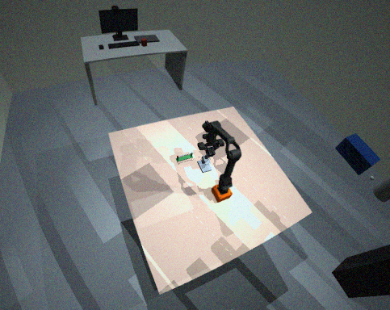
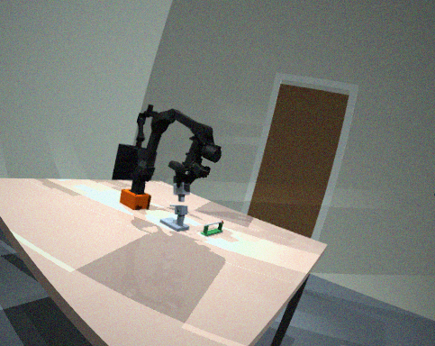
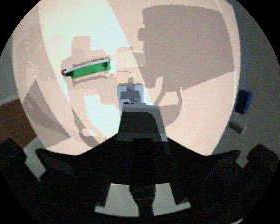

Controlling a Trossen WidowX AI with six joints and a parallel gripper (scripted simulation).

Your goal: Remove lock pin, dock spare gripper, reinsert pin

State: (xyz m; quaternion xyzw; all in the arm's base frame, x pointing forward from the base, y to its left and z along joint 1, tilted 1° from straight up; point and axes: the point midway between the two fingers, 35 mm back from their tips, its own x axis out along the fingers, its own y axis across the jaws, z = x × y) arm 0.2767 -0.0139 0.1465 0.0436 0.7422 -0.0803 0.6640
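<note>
One arm (image 1: pixel 231 161) (image 2: pixel 154 149), black and jointed, rises from an orange base (image 1: pixel 226 195) (image 2: pixel 128 200) toward the left of the pale surface (image 1: pixel 169 238) (image 2: pixel 135 288) (image 3: pixel 191 100), seen from where the brown door (image 2: pixel 302 158) stands at the far right. It arches over to the right and bends down, so that its wrist hangs above the middle of the setup

Going rightward, I come to the mount's flat grey plate (image 1: pixel 206 168) (image 2: pixel 167 223), lying on the surface with the small upright socket (image 1: pixel 204 160) (image 2: pixel 181 210) (image 3: pixel 130 95) standing on it. Straight over that, the black fingers (image 2: pixel 176 178) are clenched on the spare gripper (image 2: pixel 181 188) (image 3: pixel 141 122), a grey block held up off the surface. Its narrow spigot (image 2: pixel 181 197) points down, and I can see a gap between its lower end and the socket, so the two are apart and it is not docked

Farther right, near the plate but clear of it, sits a low green stand (image 1: pixel 185 158) (image 2: pixel 212 232) (image 3: pixel 86 70). Across its two uprights lies a thin pale rod with a red end, which looks to be the lock pin (image 2: pixel 213 223) (image 3: pixel 88 64), outside the socket
</note>
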